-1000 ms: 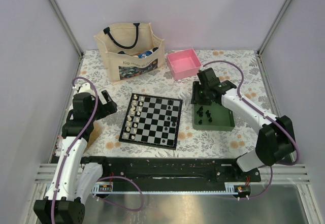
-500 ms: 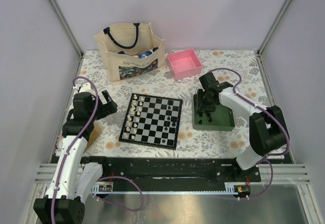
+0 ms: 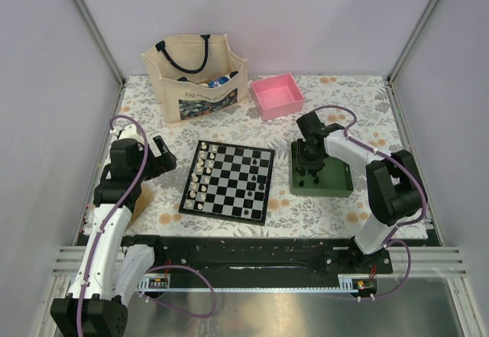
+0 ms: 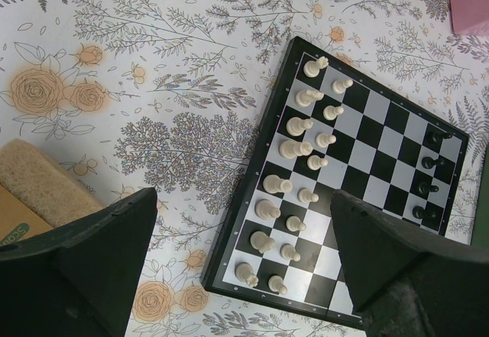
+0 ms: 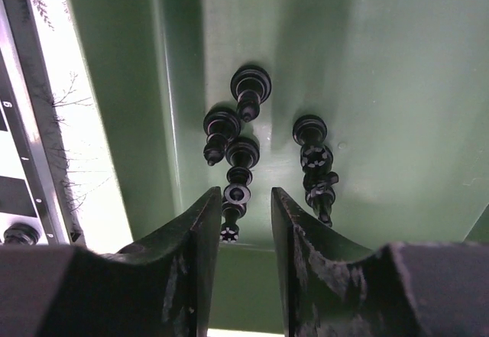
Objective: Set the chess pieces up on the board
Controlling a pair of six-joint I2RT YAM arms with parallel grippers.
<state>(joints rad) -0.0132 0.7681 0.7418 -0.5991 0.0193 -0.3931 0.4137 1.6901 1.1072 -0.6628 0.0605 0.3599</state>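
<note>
Sixteen cream-white chessmen (image 4: 294, 150), one board (image 4: 380, 109), one tray (image 3: 340, 183).

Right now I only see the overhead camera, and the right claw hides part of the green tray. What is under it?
Observer: Its wrist camera shows several black chess pieces clustered in the green tray. The right gripper is open, with one piece in the gap between its fingers.
Operator: And the left claw, is it carrying anything?
Observer: No. Its wrist camera shows the left gripper open and empty, above the edge of the board where the cream-white pieces stand.
</note>
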